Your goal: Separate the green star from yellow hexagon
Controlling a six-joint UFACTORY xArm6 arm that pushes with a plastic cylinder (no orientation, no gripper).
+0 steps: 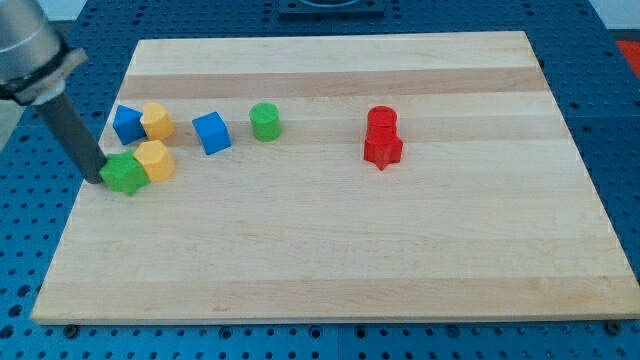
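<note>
The green star point(125, 174) lies at the view's left on the wooden board point(330, 240), touching a yellow block point(155, 160) on its right. I cannot tell which yellow block is the hexagon; a second yellow block point(157, 121) sits just above, next to a blue block point(127, 123). My tip point(93, 178) is at the star's left edge, touching or nearly touching it. The dark rod slants up to the view's top left.
A blue cube point(211, 132) and a green cylinder point(264, 121) sit right of the cluster. Two red blocks point(382, 137) stand together right of centre, one above the other. The board's left edge is close to my tip.
</note>
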